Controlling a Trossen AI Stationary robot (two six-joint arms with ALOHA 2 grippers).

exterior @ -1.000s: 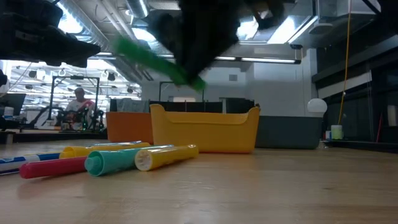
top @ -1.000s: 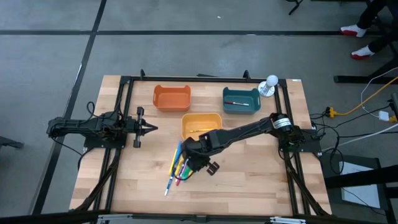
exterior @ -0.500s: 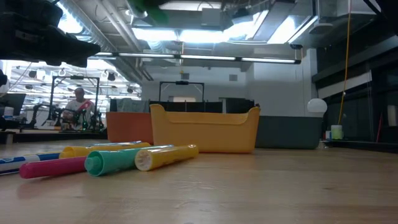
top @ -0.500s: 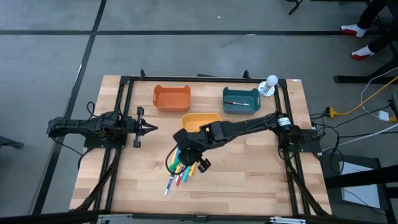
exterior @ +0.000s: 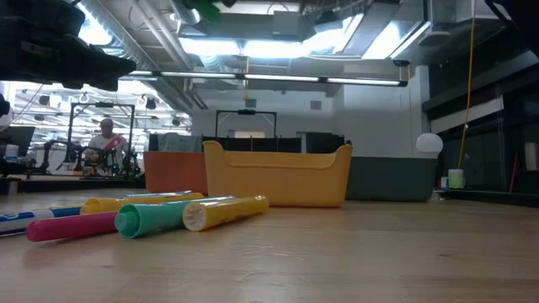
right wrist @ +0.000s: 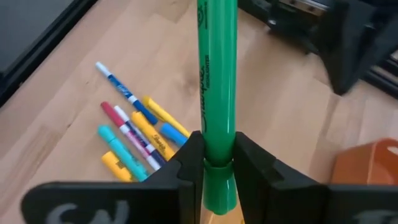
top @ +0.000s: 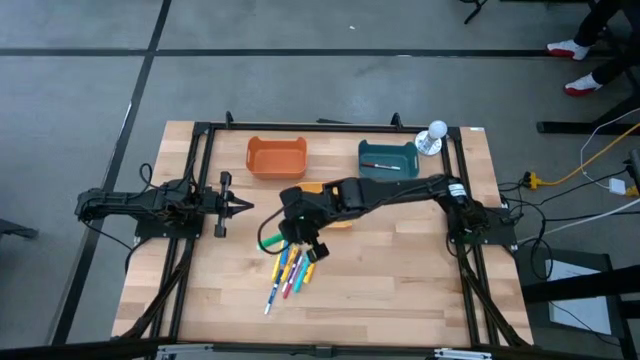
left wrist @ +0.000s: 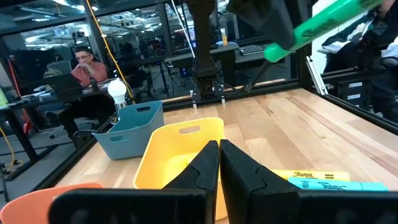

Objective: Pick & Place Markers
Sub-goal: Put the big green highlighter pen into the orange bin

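**A:** Where's the green marker (right wrist: 217, 81)?

**B:** Clamped between the two dark fingers (right wrist: 186, 168) of the right gripper (top: 283, 236), held up off the table. In the high view it pokes out at centre frame, just left of the gripper. In the left wrist view it shows at the upper right, slanting, well above the wood.

**A:** And the rest of the markers (top: 288, 275)?

**B:** Lying loose on the wooden table (top: 400, 280), in a fanned cluster just below the gripper in the high view: yellow, blue, teal, a red or pink one and a thin white-and-blue pen. In the low view they sit at the lower left, the teal marker (exterior: 156, 216) and a yellow marker (exterior: 223, 211) nearest the camera.

**A:** Bins?

**B:** The yellow bin (top: 340, 222) is mostly hidden under the right arm at centre. The orange bin (top: 276, 157) is above it to the left, and the teal bin (top: 388, 160) to the upper right has a red marker (top: 381, 165) inside.

**A:** The other arm?

**B:** The left gripper (top: 246, 207) waits at the left edge of the table, fingers pressed together on nothing.

**A:** Anything else?

**B:** A white ball-like object (top: 436, 130) sits at the upper right corner. A person (left wrist: 84, 62) sits at a desk beyond the table.
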